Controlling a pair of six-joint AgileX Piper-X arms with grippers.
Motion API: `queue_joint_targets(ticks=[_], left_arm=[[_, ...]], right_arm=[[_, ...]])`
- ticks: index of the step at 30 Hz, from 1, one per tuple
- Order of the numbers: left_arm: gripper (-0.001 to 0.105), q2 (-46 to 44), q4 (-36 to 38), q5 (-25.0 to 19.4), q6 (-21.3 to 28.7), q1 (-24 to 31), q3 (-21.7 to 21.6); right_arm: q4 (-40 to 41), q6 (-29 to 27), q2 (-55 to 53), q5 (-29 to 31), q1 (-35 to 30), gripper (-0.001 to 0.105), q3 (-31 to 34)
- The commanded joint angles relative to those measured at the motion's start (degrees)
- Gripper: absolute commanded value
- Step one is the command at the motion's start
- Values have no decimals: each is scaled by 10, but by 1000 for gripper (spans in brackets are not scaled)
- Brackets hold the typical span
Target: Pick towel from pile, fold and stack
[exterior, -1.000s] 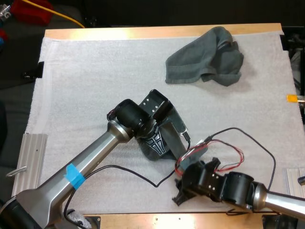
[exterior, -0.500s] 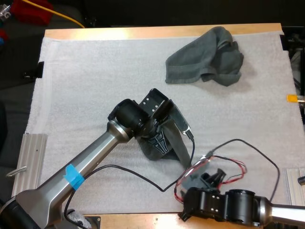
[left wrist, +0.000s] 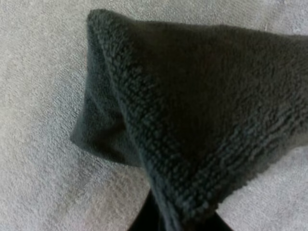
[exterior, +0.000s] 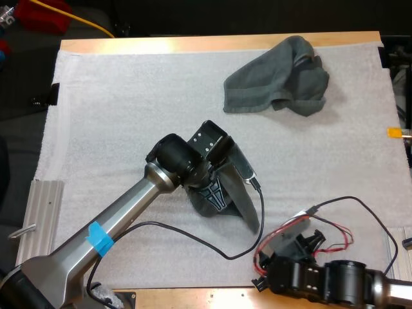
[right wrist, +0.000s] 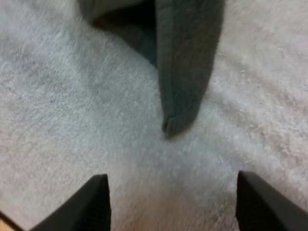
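**A:** Where is the towel sitting?

**B:** The grey-green towel [exterior: 241,199] is hanging near the middle of the white mat [exterior: 116,109]. It is doubled over, and one narrow tip is reaching down to the mat. Your left gripper [exterior: 212,193] is clamping it, its fingers pressing on the cloth from both sides.

**A:** What is your right gripper doing?

**B:** Your right gripper [right wrist: 172,178] is hovering low over the mat, by the near edge of the counter [exterior: 193,44]. Its fingers are standing wide apart and gripping nothing. The towel's tip is lying just ahead of them, clear of both.

**A:** Is anything else lying there?

**B:** A crumpled towel [exterior: 277,80] is lying on the far right part of the mat, well apart from both grippers.
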Motion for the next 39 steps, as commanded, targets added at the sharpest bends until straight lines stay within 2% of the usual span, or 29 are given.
queue_joint_targets(ticks=[1,7,14,19,30,35,39], left_arm=[[0,-5,5,2,-5,4,-7],[0,-5,5,2,-7,3,-7],[0,-5,5,2,-7,3,-7],[0,-5,5,2,-7,3,-7],[0,-5,5,2,-10,3,-7],[0,-5,5,2,-11,3,-7],[0,-5,11,2,-11,3,-7]], right_arm=[[-24,1,-19,11,0,55,11],[-140,3,-28,6,0,55,75],[-220,1,-28,26,0,55,123],[-321,-27,-28,18,0,55,159],[-400,-38,65,30,0,55,169],[-433,-38,106,30,-32,55,169],[-483,-38,133,-20,-77,55,169]])
